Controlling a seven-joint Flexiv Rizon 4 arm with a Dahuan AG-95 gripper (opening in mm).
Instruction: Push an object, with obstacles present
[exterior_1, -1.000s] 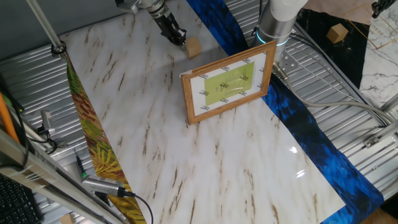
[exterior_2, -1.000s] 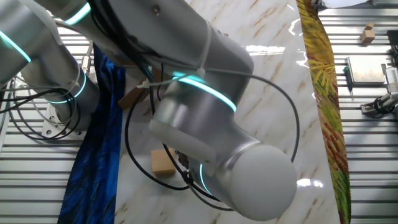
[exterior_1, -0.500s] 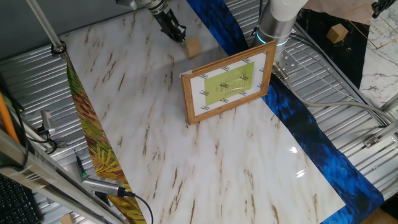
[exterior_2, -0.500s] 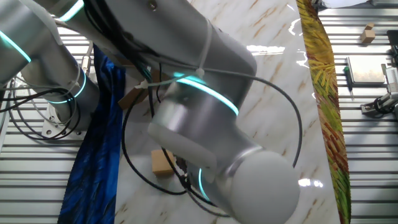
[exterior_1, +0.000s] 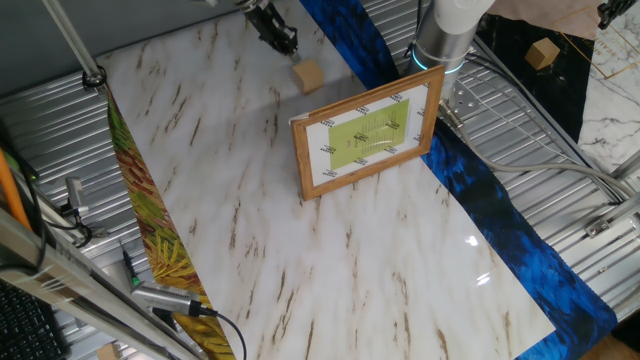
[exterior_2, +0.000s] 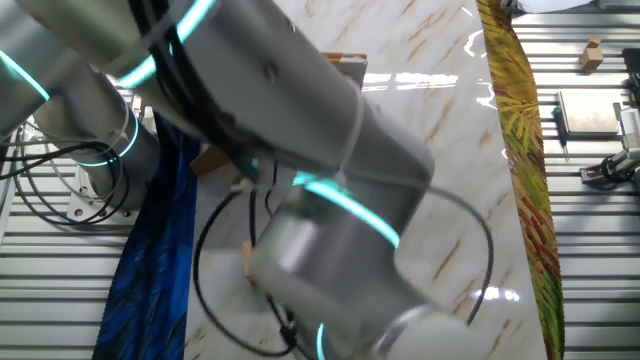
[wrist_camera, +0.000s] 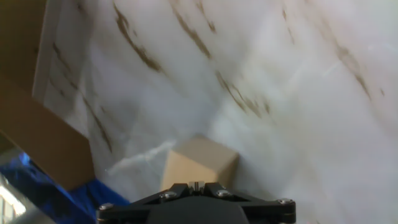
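The pincer (exterior_1: 287, 42) is now farther from the block (exterior_1: 307, 74) than before, at its 11 o'clock, touching nothing; how far open, I cannot tell.

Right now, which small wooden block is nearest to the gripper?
The block on the marble table, just beside the gripper. A second block lies off the marble, beyond the blue cloth, far from it.
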